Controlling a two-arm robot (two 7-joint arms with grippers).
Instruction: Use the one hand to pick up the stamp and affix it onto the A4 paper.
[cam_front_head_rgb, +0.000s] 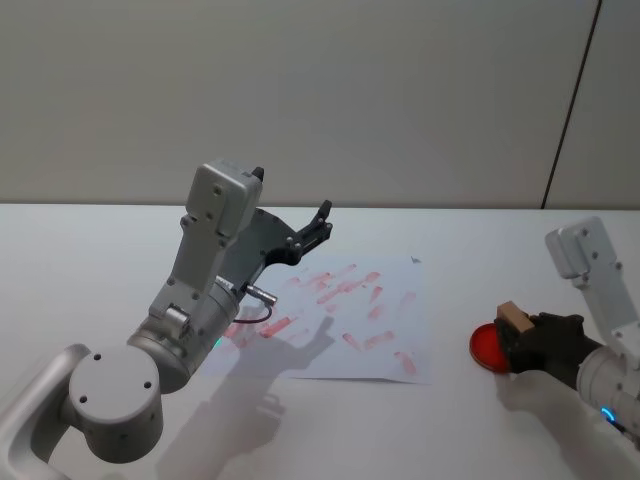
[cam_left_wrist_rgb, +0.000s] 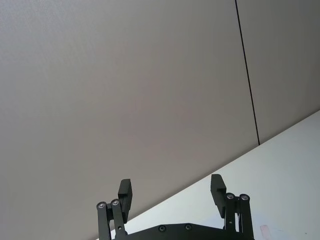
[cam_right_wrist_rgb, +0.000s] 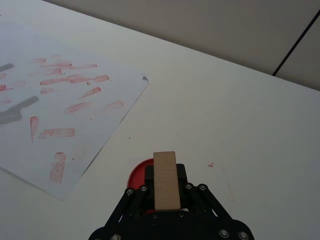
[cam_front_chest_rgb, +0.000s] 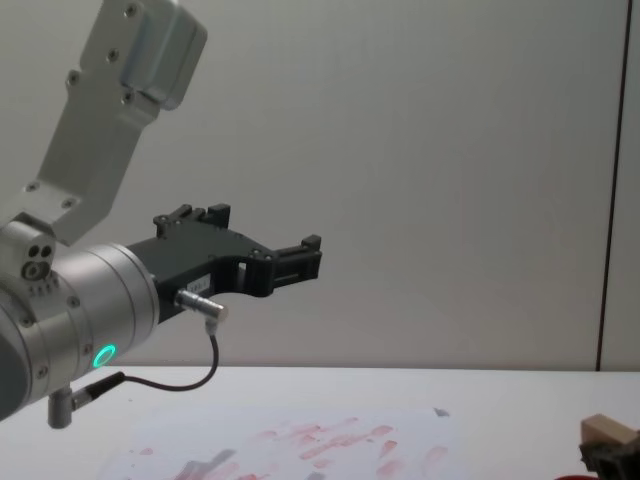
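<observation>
Right gripper (cam_front_head_rgb: 522, 335) clamps the stamp (cam_front_head_rgb: 513, 319) over a red ink pad (cam_front_head_rgb: 487, 346).

You are looking at one stamp (cam_right_wrist_rgb: 166, 180); one A4 paper (cam_front_head_rgb: 395, 340); one red ink pad (cam_front_head_rgb: 487, 347); two end effectors, the left end effector (cam_front_head_rgb: 322, 222) and the right end effector (cam_front_head_rgb: 530, 340); one worktop (cam_front_head_rgb: 100, 250).

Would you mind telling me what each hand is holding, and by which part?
The right hand grips the stamp by its long sides, above the red ink pad. The left hand is open, holding nothing.
</observation>
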